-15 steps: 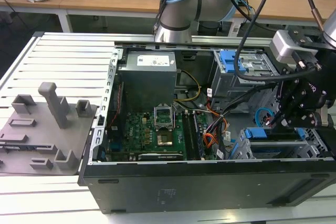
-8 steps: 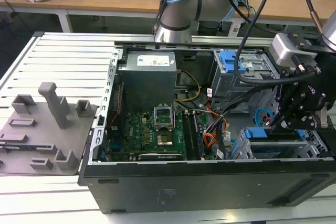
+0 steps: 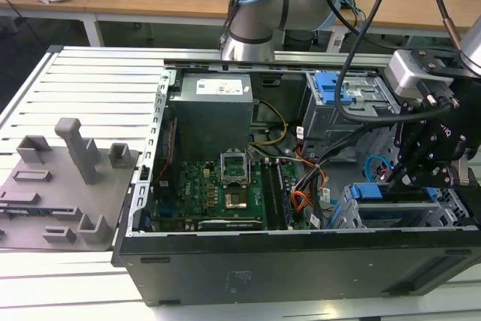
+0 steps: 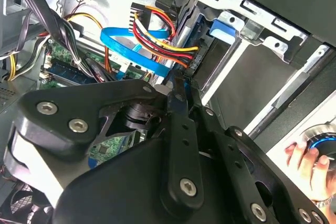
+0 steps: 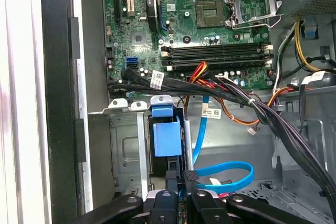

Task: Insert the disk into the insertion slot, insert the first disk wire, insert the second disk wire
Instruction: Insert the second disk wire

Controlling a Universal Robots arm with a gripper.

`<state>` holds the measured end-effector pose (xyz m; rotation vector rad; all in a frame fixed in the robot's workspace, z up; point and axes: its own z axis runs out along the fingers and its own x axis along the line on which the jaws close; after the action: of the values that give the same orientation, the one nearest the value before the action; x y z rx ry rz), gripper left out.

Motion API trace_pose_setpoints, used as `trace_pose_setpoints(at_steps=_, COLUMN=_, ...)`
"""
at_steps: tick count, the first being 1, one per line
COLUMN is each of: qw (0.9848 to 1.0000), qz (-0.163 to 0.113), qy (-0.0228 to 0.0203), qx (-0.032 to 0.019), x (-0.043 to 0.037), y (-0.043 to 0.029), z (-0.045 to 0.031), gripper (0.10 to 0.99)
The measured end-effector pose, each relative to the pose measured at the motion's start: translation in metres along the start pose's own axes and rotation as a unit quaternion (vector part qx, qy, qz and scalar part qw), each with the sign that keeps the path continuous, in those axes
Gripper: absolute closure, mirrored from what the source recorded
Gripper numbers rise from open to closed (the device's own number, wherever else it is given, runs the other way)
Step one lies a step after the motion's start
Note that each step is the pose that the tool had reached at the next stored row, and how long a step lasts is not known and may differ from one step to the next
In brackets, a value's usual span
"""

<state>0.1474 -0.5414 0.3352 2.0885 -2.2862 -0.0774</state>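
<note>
Gripper (image 3: 412, 174) is down inside the open PC case (image 3: 301, 261), at the drive cage end on the exterior view's right. In the first wrist view the fingers (image 5: 173, 179) are close together, pinched on a small dark plug (image 5: 190, 174) at the end of the second disk wire (image 5: 226, 170), the flat light-blue cable looping off to the side. The second wrist view shows the same: fingertips (image 4: 178, 85) nearly closed, with the blue cable (image 4: 134, 51) curving right in front of them. The disk (image 5: 167, 139) already sits in the insertion slot (image 5: 126, 145), its blue carrier tab showing between the silver cage walls; in the exterior view its blue edge (image 3: 368, 192) is just beside the gripper. A red/yellow/black wire bundle (image 4: 157, 43) runs to the drive's rear, next to the blue cable. The motherboard (image 5: 210, 30) lies beyond the cage. A person's hand (image 4: 310, 163) rests on a round control outside the case.
</note>
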Motion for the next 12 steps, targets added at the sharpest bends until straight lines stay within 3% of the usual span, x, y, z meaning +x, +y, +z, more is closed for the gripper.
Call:
trace_pose_setpoints(at_steps=4, qw=1.0, qz=0.0, qy=-0.0006, qx=-0.0001, x=0.0, y=0.0, z=0.0006, gripper=0.914)
trace_pose_setpoints(at_steps=5, qw=1.0, qz=0.0, qy=-0.0004, qx=-0.0001, x=0.0, y=0.0, z=0.0004, gripper=0.851)
trace_pose_setpoints(at_steps=6, qw=1.0, qz=0.0, qy=-0.0001, qx=0.0, x=0.0, y=0.0, z=-0.0004, gripper=0.851)
trace_pose_setpoints(at_steps=7, qw=1.0, qz=0.0, qy=-0.0008, qx=-0.0001, x=0.0, y=0.0004, z=-0.0051, gripper=0.851)
trace_pose_setpoints(at_steps=8, qw=1.0, qz=0.0, qy=-0.0002, qx=0.0, x=0.0, y=0.0011, z=-0.0162, gripper=0.851)
trace_pose_setpoints(at_steps=9, qw=1.0, qz=0.0, qy=-0.0002, qx=-0.0001, x=0.0, y=0.0015, z=-0.0217, gripper=0.851)
trace_pose_setpoints(at_steps=12, qw=1.0, qz=0.0, qy=-0.0002, qx=-0.0001, x=-0.0002, y=0.0023, z=-0.0327, gripper=0.867)
